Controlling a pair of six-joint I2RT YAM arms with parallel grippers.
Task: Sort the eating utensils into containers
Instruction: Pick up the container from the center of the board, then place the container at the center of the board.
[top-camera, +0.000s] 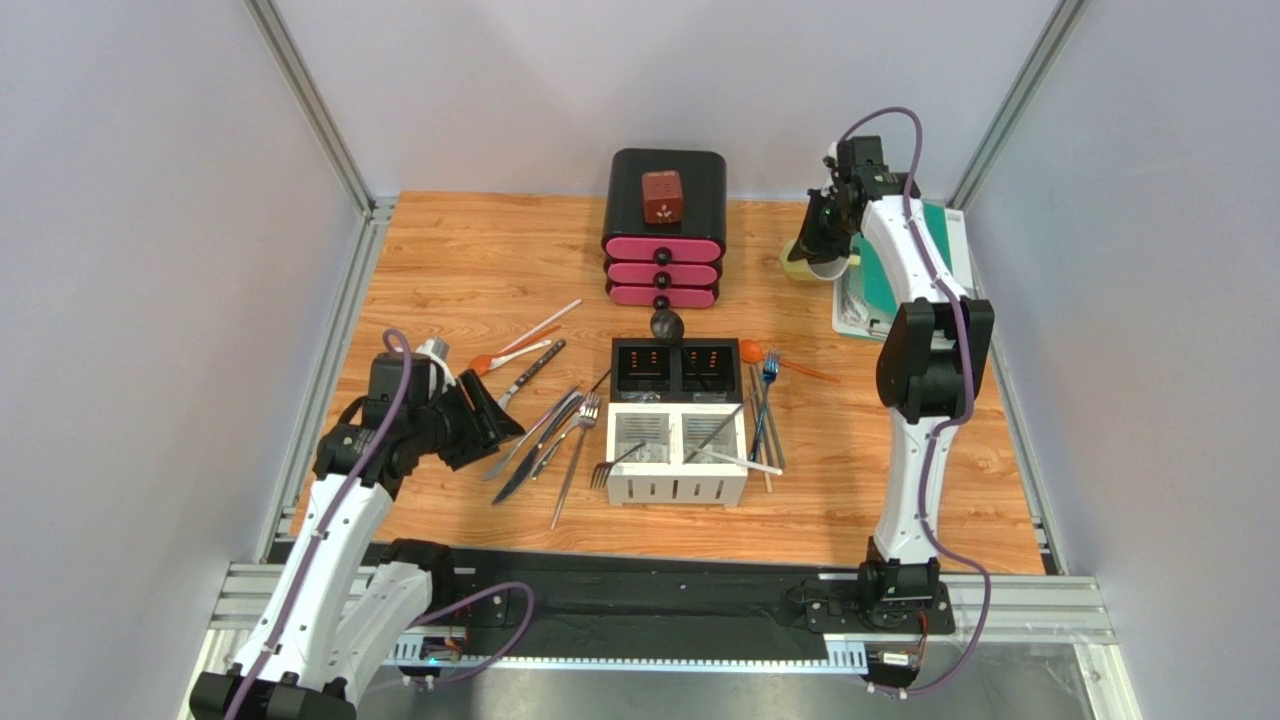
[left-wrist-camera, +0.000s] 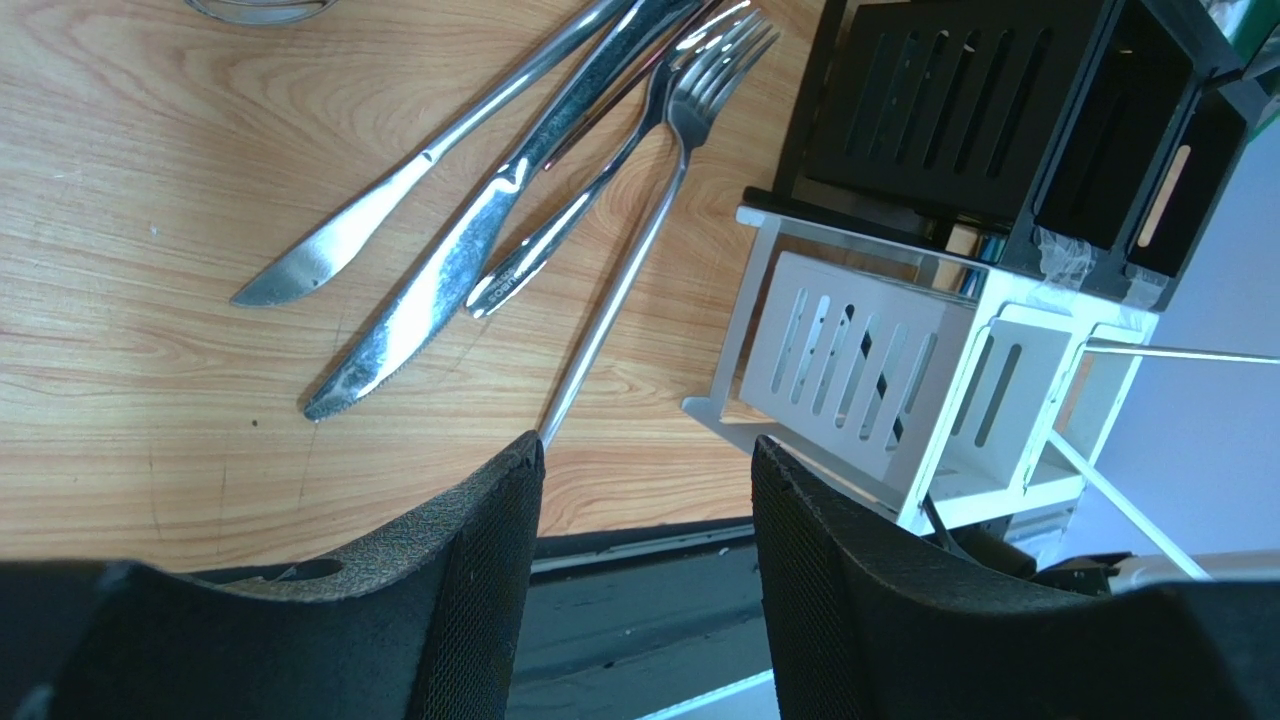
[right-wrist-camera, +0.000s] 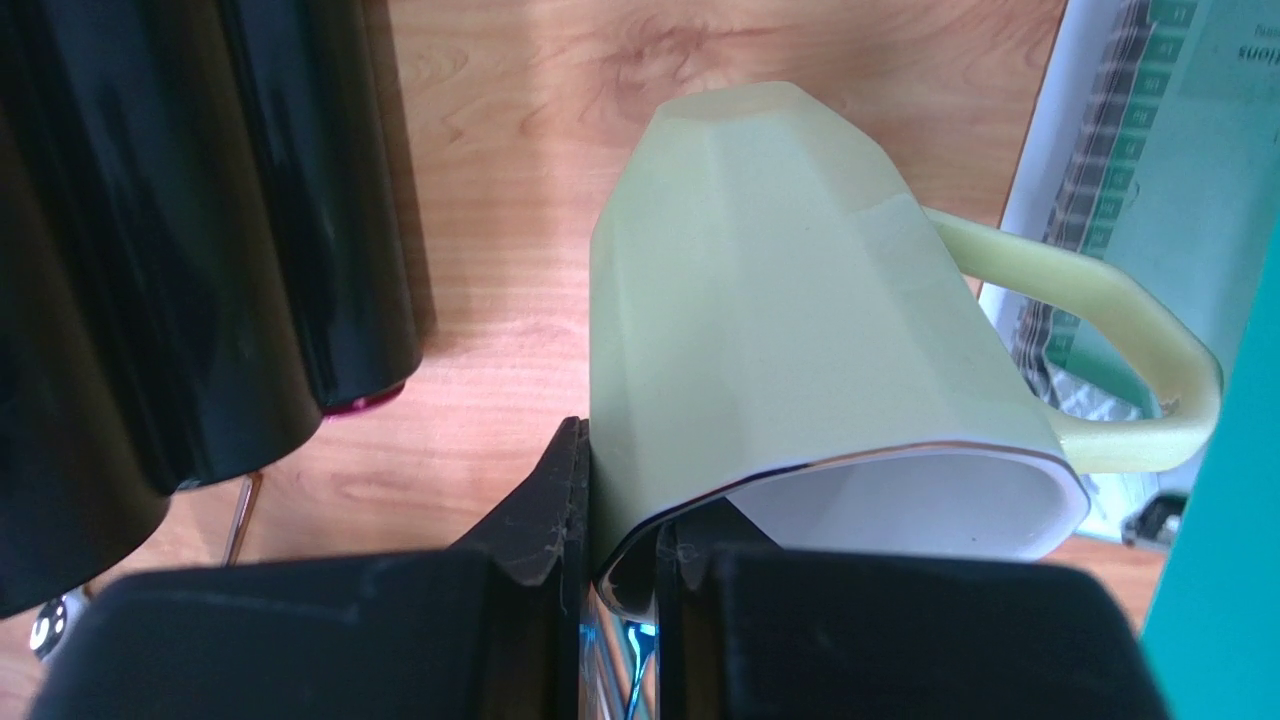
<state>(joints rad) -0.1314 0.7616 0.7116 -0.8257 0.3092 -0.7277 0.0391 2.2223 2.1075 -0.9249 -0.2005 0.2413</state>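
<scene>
Silver knives and forks (top-camera: 549, 435) lie left of the four-compartment caddy (top-camera: 676, 485), seen close as knives (left-wrist-camera: 436, 285) and a fork (left-wrist-camera: 706, 75) beside the caddy's white slotted wall (left-wrist-camera: 857, 360). More utensils (top-camera: 763, 413) lie along its right side, and some rest in the white compartments. My left gripper (top-camera: 489, 420) (left-wrist-camera: 646, 458) hovers open over the near table edge, holding nothing. My right gripper (top-camera: 819, 248) (right-wrist-camera: 619, 495) is shut on the rim of the pale green mug (right-wrist-camera: 781, 300), one finger inside and one outside.
The black-and-pink drawer box (top-camera: 664, 225) (right-wrist-camera: 181, 225) stands at the back, just left of the mug. A green-and-white booklet (top-camera: 939, 255) (right-wrist-camera: 1187, 150) lies under and right of the mug. An orange spoon (top-camera: 489, 362) and a pale stick (top-camera: 541, 326) lie near my left arm.
</scene>
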